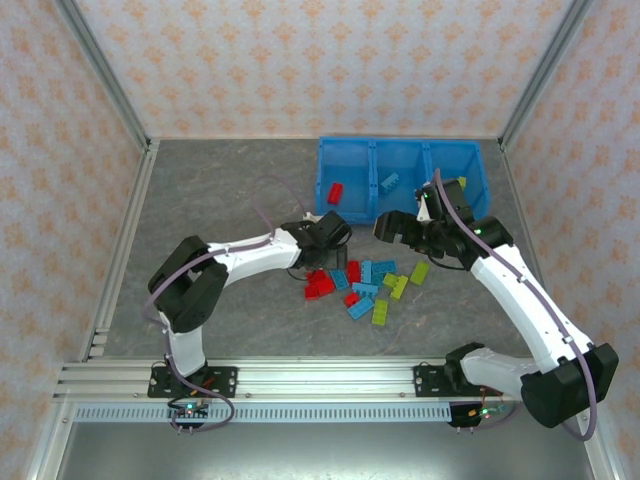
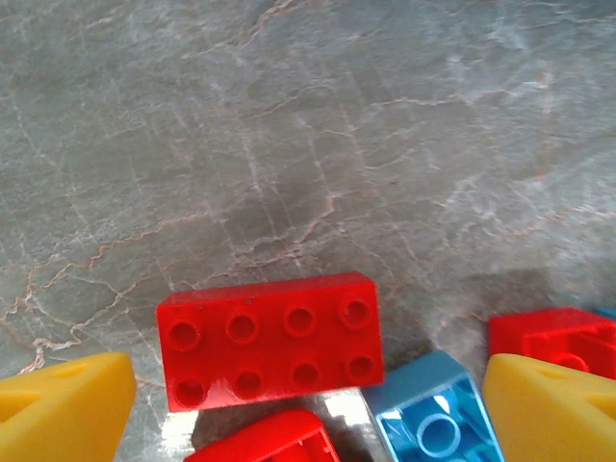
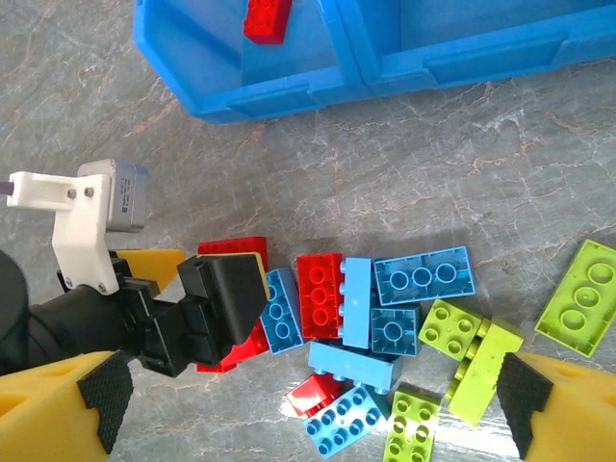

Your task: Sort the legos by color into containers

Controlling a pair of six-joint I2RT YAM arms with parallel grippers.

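The left gripper [image 2: 303,409] is spread wide, so I would centre it over the red brick [image 2: 269,339] before closing, keeping it clear of the blue brick [image 2: 435,416].

Bright, even light falls from overhead, and the grey worktop [image 1: 230,200] carries only soft, faint shadows. In the top view a dim shadow lies just left of the legos [image 1: 365,285]. The left wrist view shows a diffuse dark patch just beyond the legos and a small white glare spot among them. Beyond them in the right wrist view, the blue bin [image 3: 289,96] shows a pale sheen. All three views are sharp.
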